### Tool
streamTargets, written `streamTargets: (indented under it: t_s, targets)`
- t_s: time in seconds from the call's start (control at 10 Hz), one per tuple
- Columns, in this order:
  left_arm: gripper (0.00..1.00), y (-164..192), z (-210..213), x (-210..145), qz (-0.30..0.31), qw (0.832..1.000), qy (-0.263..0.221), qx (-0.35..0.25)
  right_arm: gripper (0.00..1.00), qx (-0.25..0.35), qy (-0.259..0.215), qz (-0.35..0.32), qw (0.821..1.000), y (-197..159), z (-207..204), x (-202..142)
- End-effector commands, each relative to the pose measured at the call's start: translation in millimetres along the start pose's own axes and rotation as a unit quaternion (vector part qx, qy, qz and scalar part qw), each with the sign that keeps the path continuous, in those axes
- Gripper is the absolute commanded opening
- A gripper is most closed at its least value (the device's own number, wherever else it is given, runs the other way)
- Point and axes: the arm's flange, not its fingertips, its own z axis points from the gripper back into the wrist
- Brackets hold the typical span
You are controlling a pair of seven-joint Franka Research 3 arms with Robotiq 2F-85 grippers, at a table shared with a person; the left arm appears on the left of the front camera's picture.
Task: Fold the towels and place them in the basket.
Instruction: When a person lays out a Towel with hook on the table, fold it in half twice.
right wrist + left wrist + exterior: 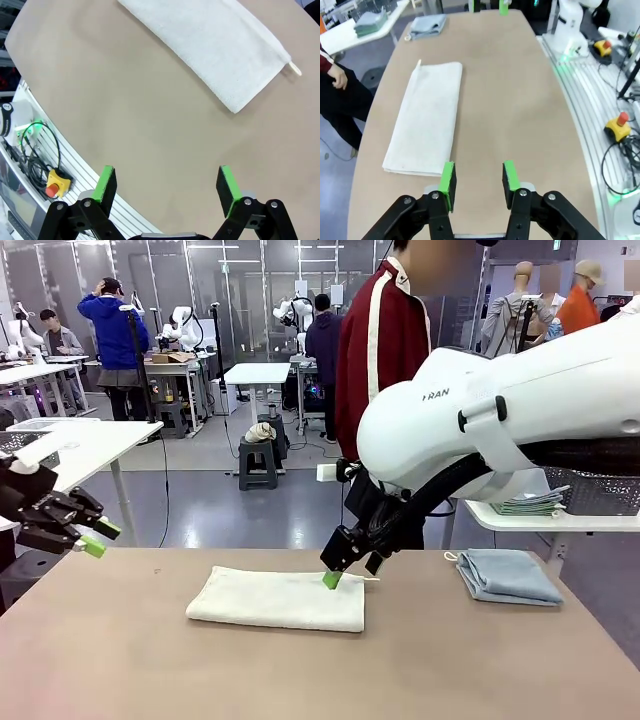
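A cream-white terry towel (278,598), folded into a long flat strip, is lying across the middle of the tan counter (120,660). The right tool (352,570) is hanging over that towel's far right corner, its jaws standing wide with nothing between them. From the front, one green pad (332,580) is overlapping the corner. Looking along the tool's own fingers, though, the towel is lying out ahead of them with bare counter in between, so it is not gripping the cloth. Whether the pad is touching the towel, I cannot tell.

The left tool (100,538) is hovering over the counter's left edge, well apart from the cream-white terry towel, with its jaws partly spread and holding nothing. Seen along its fingers, the towel's nearer short end is sitting just ahead of one pad and off to one side.

A pale blue terry towel (508,575), folded small, is resting near the counter's far right edge, well apart from both tools. Beyond it, a dark grey mesh basket (600,492) is sitting on a white side table (500,517), partly hidden behind the right arm. A person in a dark red jacket with a white stripe (380,350) is standing at the far side, just behind the right tool.
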Motion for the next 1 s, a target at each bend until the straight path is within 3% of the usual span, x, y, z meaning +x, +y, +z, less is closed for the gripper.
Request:
streamTargets:
  t_s: [0.0, 0.3, 0.4, 0.7, 0.9]
  targets:
    - [0.49, 11.4, 1.7, -7.9, -0.001, 0.999, -0.041, -0.007, 1.0, 0.005, 0.003, 0.01, 1.0, -0.6, -1.1, 2.3]
    - [0.49, 3.2, 0.5, -11.9, 0.01, 0.999, -0.032, -0.002, 1.0, -0.01, -0.022, -0.051, 0.998, 2.9, -3.5, 0.7]
    - [0.49, 3.2, 0.5, -11.9, 0.01, 0.999, -0.032, -0.002, 1.0, -0.004, -0.027, -0.1, 0.995, 3.2, -6.9, 2.2]
    - [0.49, 3.2, 0.5, -11.9, 0.01, 0.999, -0.032, -0.002, 1.0, 0.01, -0.043, -0.238, 0.97, -13.3, -26.2, 10.9]
    - [0.49, 3.2, 0.5, -11.9, 0.01, 0.999, -0.032, -0.002, 1.0, 0.016, -0.034, -0.281, 0.959, -33.8, -42.6, 21.7]
